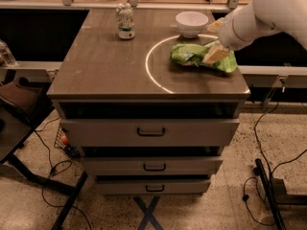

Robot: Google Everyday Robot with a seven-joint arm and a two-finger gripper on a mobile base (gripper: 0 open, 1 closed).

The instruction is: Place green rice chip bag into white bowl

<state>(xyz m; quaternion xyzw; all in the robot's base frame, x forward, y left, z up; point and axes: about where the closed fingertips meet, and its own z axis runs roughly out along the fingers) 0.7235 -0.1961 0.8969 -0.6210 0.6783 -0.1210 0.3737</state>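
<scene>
The green rice chip bag (189, 54) lies flat on the right side of the cabinet top, inside a white circle line. The white bowl (192, 22) stands upright and empty just behind it, near the back edge. My gripper (210, 43) comes in from the upper right on a white arm and sits over the bag's right part. It is open: one tan finger (215, 54) rests on the bag, the other (214, 26) is behind it next to the bowl. The bag's right end pokes out below the finger.
A green-and-white drink can (125, 20) stands at the back left of the brown cabinet top (105, 66). The cabinet has three shut drawers (151, 132). Cables and a dark stand lie on the floor at left and right.
</scene>
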